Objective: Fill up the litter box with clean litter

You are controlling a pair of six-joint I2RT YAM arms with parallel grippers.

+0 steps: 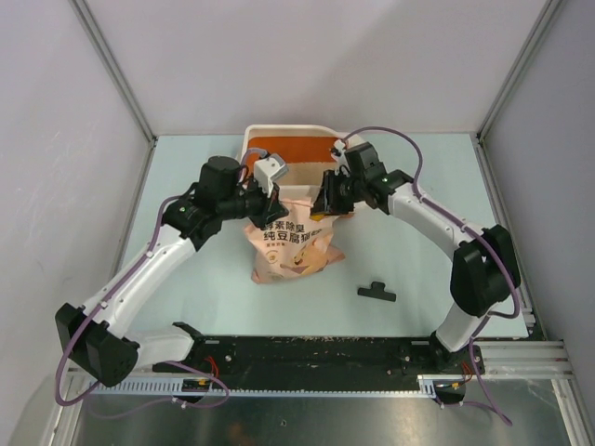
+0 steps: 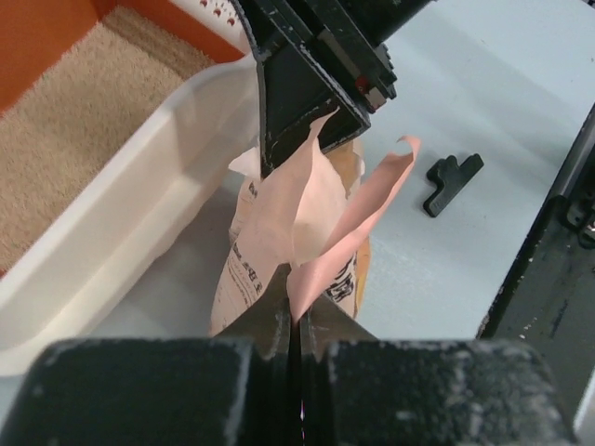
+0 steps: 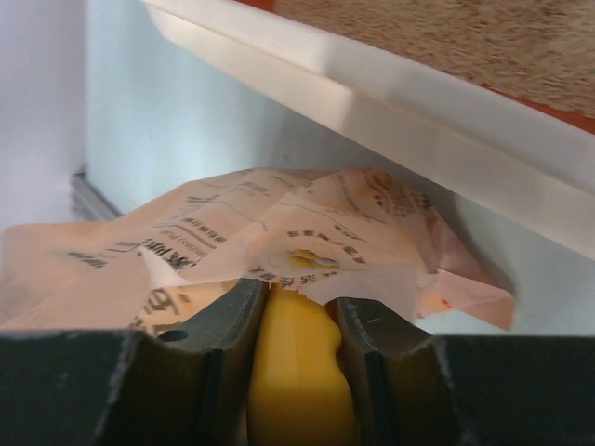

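Grey panel walls and an aluminium frame enclose a pale blue tabletop (image 1: 186, 279). The litter box (image 1: 279, 133) sits at the far middle. The litter (image 2: 56, 158) already covers the part of its floor that the wrist cameras show. A pink printed bag (image 1: 290, 249) lies on the tabletop just in front of the box, its open end raised towards the box's near wall. A black clip (image 1: 376, 292) lies apart, to the right of the bag.

Left hand (image 2: 296, 311): clenched on a thin flap of the bag's mouth, with only the paper's edge between the jaws.
Right hand (image 3: 296, 297): clamped on a yellow piece (image 3: 297, 372) at the bag's mouth. Bag paper is draped over the jaws and runs up to them. I cannot tell whether that paper is pinched as well.

Risks noted:
- The left grip holds very little paper. Once the bag's weight comes onto it, the flap may slide out or tear.
- The two hands are at opposite sides of the mouth. Pulling them apart unevenly could rip the paper or fold the mouth shut.
- The mouth sits above the box's rim and on its outer side. Tilting before it is over the box would pour litter onto the tabletop or against the outer wall.
- The yellow piece looks smooth, so it could twist in the right grip and drop that side of the bag.
- Both arms work close to the near wall, and a nudge could shift the box.
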